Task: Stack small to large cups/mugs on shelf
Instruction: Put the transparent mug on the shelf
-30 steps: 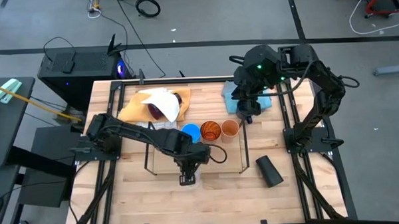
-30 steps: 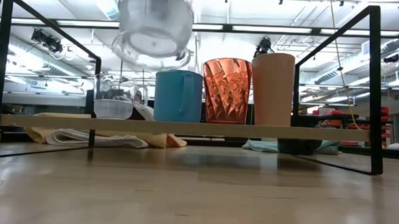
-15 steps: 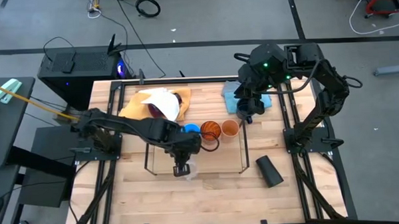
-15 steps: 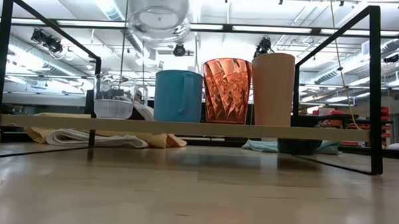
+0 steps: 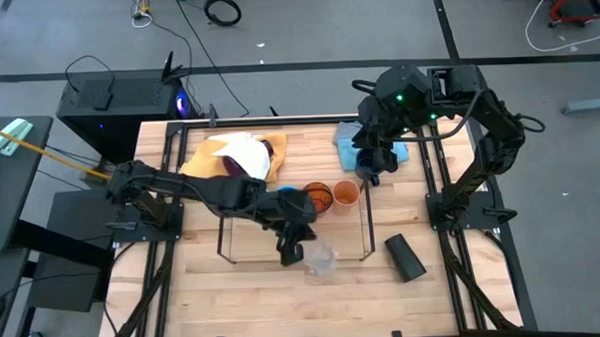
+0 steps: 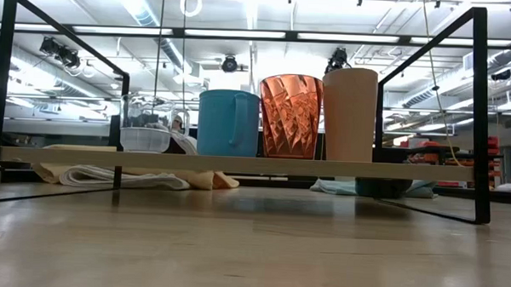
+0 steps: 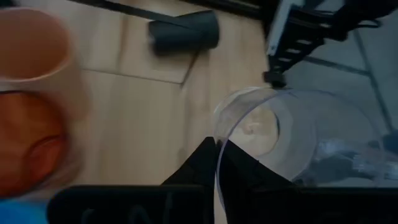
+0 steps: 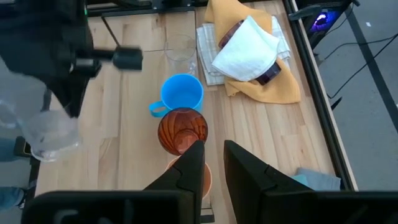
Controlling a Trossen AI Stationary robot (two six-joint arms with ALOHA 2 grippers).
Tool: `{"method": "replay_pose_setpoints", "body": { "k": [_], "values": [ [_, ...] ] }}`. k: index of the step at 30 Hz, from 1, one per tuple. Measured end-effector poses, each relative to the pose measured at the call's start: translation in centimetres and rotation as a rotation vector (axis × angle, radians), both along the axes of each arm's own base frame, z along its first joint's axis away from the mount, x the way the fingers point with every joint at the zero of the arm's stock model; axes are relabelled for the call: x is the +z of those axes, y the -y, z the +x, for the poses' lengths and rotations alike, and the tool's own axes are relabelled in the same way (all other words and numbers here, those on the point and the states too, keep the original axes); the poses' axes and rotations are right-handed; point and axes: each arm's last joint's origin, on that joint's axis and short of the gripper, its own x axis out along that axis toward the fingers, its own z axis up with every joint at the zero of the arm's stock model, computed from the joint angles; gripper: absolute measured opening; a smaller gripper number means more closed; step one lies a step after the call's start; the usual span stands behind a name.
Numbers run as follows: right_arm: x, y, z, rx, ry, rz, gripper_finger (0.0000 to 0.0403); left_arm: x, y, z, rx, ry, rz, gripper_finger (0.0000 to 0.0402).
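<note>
My left gripper (image 5: 293,252) is shut on a clear cup (image 5: 320,260) in the air over the near edge of the black wire shelf (image 5: 223,253). On the shelf stand a clear cup (image 6: 145,128), a light-blue mug (image 6: 228,123), an amber tumbler (image 6: 290,116) and an orange cup (image 6: 349,113), in a row on their bases. A black cup (image 5: 404,257) lies on its side on the table, right of the shelf. My right gripper (image 5: 372,172) hangs open above the blue cloth (image 5: 347,147) at the far right, holding nothing. My left gripper pinches the clear cup's rim (image 7: 216,134), the thin wall running between the two fingers (image 7: 199,163), one on the cup's inner side and one outside. The fingers slant down toward the table's right. The cup is tilted, mouth toward the gripper, clear of shelf and table.
A yellow cloth and a white cloth (image 5: 241,151) lie heaped around a dark cup (image 8: 261,71) at the far left. Black frame rails (image 5: 439,184) run along both table sides. Bare wood shows in front of the shelf (image 5: 265,300).
My left gripper has risen and gone a little toward the table's right edge, tipping from steeply downward to a shallower slant. The clear cup went up with it, out of the low view, and now sticks out toward the right of the fingers.
</note>
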Motion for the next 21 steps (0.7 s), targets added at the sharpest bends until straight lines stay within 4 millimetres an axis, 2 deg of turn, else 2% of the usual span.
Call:
{"method": "replay_pose_setpoints", "body": {
  "k": [4, 10, 16, 21],
  "values": [
    [0.0, 0.0, 0.0, 0.003, 0.0, -0.002, 0.0068, -2.0, 0.2, 0.2, -0.008, -0.015, -0.038, 0.0008],
    [0.0, 0.0, 0.0, 0.007, 0.0, -0.007, 0.0068, -3.5, 0.2, -0.1, -0.015, -0.067, -0.046, 0.0028],
    [0.0, 0.0, 0.0, 0.008, 0.0, -0.008, 0.0068, -2.4, -0.4, -0.8, 0.002, 0.079, -0.097, 0.0008],
    [0.0, 0.0, 0.0, 0.008, 0.0, -0.008, 0.0068, -1.5, -1.4, -1.8, 0.048, 0.24, -0.168, 0.0026]
  ]
}}
